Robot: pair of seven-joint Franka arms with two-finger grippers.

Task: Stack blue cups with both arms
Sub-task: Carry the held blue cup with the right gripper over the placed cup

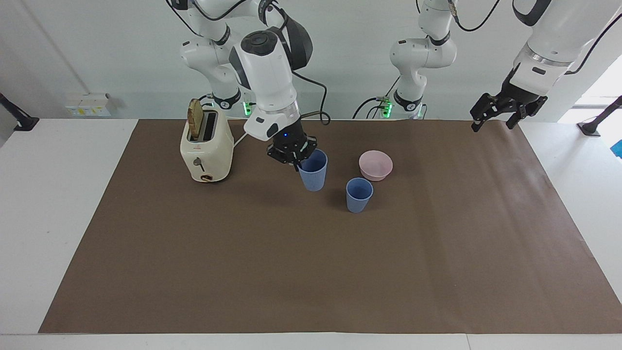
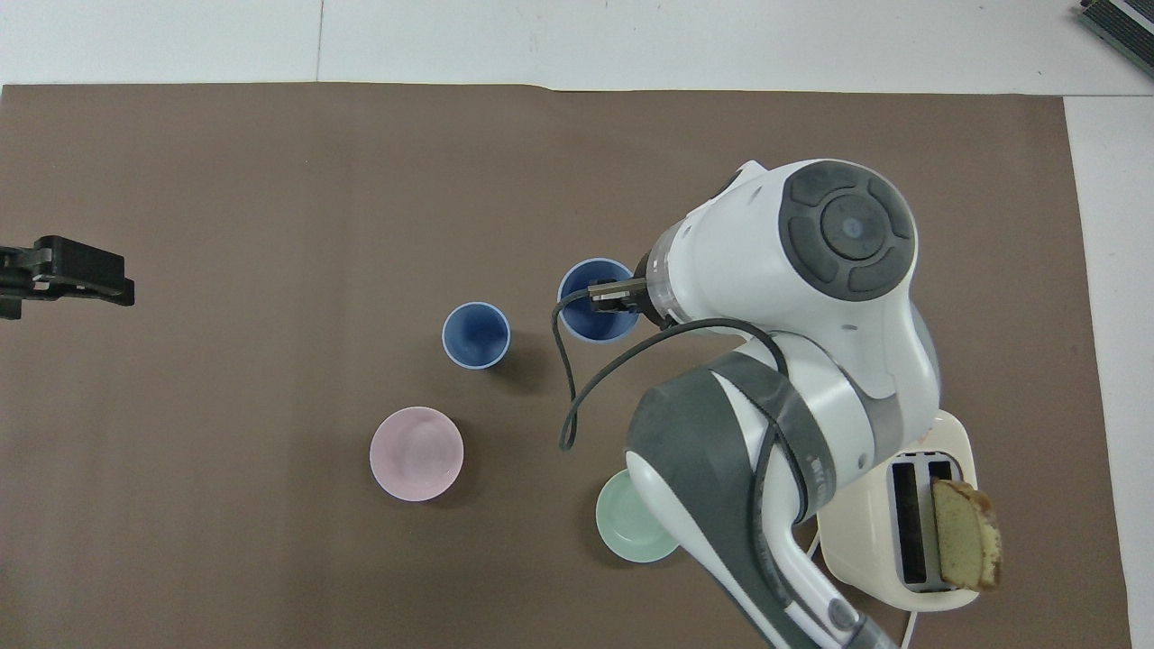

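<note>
One blue cup [image 1: 359, 195] [image 2: 476, 335] stands upright on the brown mat, next to the pink bowl. The other blue cup [image 1: 314, 176] [image 2: 580, 321] hangs upright above the mat, a short way from the standing cup toward the right arm's end. My right gripper [image 1: 297, 164] [image 2: 609, 296] is shut on its rim, one finger inside the cup. My left gripper [image 1: 495, 117] [image 2: 65, 276] waits open and holding nothing, up in the air over the mat's edge at the left arm's end.
A pink bowl [image 1: 375, 165] [image 2: 416, 453] sits nearer to the robots than the standing cup. A mint-green bowl [image 2: 629, 534] is partly covered by the right arm. A cream toaster [image 1: 206, 148] [image 2: 902, 541] with a slice of bread stands toward the right arm's end.
</note>
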